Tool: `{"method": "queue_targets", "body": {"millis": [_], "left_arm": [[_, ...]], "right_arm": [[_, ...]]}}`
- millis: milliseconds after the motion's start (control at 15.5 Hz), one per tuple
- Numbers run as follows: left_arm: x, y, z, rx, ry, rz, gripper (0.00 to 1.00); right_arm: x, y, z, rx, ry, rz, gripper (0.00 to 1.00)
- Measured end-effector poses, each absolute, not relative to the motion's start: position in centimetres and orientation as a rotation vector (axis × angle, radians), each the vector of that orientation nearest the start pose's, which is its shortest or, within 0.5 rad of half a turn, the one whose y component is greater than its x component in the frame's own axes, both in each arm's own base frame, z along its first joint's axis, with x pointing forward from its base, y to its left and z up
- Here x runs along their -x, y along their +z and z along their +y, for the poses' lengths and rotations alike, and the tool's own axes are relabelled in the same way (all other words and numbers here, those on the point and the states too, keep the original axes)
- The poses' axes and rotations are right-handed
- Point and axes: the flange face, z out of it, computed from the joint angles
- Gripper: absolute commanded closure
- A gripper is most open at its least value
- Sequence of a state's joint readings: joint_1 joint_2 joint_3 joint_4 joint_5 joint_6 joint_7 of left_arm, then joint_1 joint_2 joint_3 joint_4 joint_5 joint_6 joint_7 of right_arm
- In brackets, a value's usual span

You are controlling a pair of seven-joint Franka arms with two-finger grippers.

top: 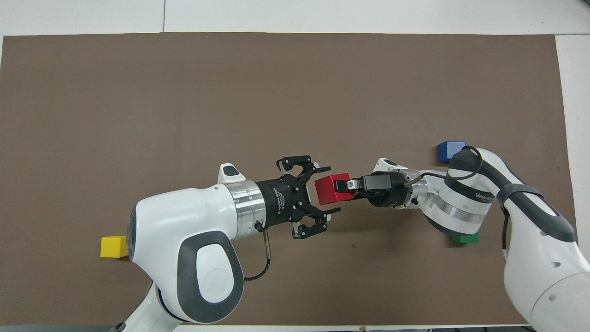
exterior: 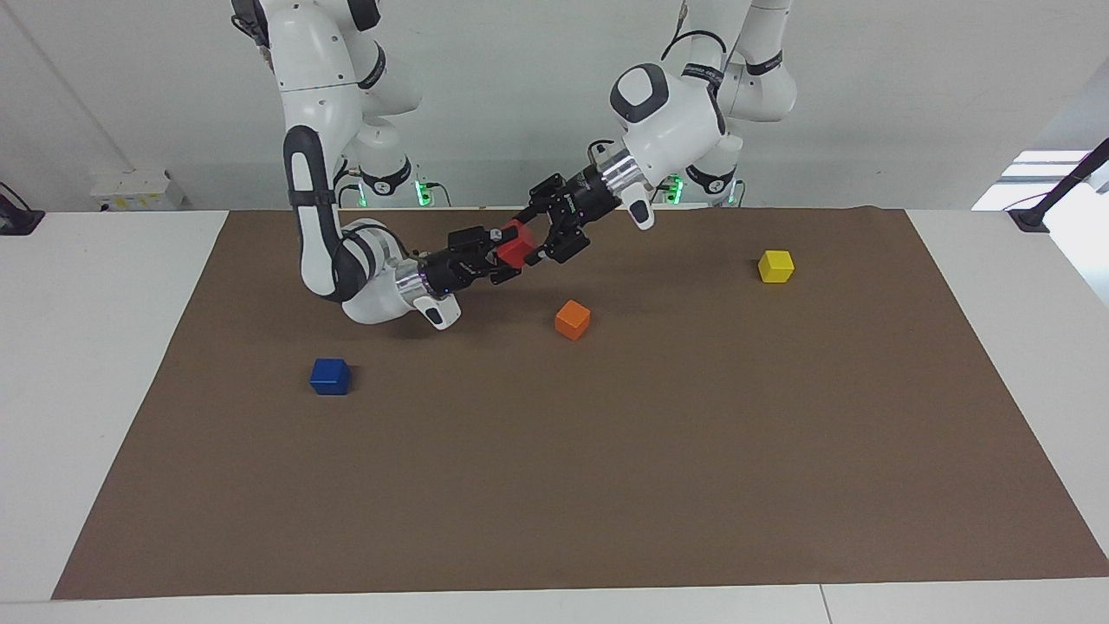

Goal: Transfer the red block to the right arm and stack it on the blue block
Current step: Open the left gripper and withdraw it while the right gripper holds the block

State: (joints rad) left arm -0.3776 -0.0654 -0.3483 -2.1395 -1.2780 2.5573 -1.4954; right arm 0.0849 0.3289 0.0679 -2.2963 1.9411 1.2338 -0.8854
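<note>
Holding the red block (exterior: 516, 243) aloft at upper centre of the facing view, I see my right tool (exterior: 500, 258) clamped on it; my left tool (exterior: 546, 232), fingers spread, flanks it. The blue block (exterior: 330, 376) rests on the surface (exterior: 606, 485), lower left.

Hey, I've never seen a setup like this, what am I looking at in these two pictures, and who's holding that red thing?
These are two white robot arms at a table covered with a brown mat. One picture looks across at the robots; the other looks down from above them. In mid-air, the right hand is shut on a red block. The left hand is open beside it and does not grip the block. On the mat lie a blue block, an orange block, a yellow block and a green block.
</note>
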Motion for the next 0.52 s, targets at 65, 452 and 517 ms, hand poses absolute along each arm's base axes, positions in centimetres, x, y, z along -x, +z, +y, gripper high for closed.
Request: {"method": "queue_targets", "body": {"millis": [65,452,517], "left_arm": [[-43.3,47.6,-35.8,-1.467,-0.762,1.727,0.0],[-49.4,47.9,-26.3,-1.485,-0.73,1.672,0.0],[-50.2,47.7,-24.4,-1.551,-0.705,1.642,0.0]], "right_arm": [[-48.3,29.7,19.6,1.074,0.126,0.082,1.0],[-48.8,30.0,18.7,1.073,0.142,0.109,1.0],[-48.9,30.2,18.3,1.076,0.154,0.115,1.0]]}}
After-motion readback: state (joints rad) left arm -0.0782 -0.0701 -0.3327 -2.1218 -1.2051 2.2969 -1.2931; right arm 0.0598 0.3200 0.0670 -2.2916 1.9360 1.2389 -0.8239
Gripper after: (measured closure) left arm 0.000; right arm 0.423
